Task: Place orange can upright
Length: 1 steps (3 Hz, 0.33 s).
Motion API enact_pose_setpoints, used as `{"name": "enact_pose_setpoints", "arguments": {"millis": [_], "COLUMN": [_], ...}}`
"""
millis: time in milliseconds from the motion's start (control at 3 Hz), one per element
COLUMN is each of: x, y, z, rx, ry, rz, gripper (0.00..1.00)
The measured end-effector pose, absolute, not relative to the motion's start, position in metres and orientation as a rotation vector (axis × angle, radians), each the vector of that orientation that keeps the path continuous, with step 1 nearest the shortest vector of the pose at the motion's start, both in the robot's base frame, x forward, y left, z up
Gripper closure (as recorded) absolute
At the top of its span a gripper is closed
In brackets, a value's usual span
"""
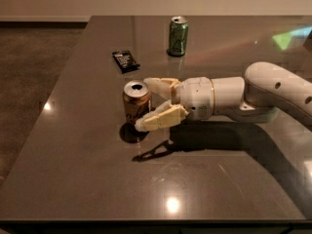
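We see the orange-bronze aluminium drink can [136, 106] standing upright on the dark glossy table [87, 179], the white two-finger gripper [146, 104] beside it, jaws wide open. We judge placement nearly done; next, back away gently.

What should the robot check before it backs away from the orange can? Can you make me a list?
1. Orange can standing upright, silver top up: ok.
2. Can bottom fully resting on the table: ok; it stands upright with the jaws open.
3. End effector placed around the can, one finger behind it and one in front: ok.
4. Room for the spread fingers: ok; the dark packet and the green can sit well away, farther back.
5. Way back for the arm, toward the right: ok, nothing lies there.
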<state>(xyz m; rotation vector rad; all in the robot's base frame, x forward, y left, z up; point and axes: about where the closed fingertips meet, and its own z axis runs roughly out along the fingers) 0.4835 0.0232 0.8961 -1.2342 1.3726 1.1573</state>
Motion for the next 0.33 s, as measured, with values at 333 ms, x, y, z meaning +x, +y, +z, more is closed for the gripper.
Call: {"name": "enact_pose_setpoints", "arguments": {"millis": [333], "x": [0.4834], "y": [0.0233], "z": [0.8962], "rx": [-1.234], "ry": [1.373], "rz": [1.157], "gripper": [0.0]}}
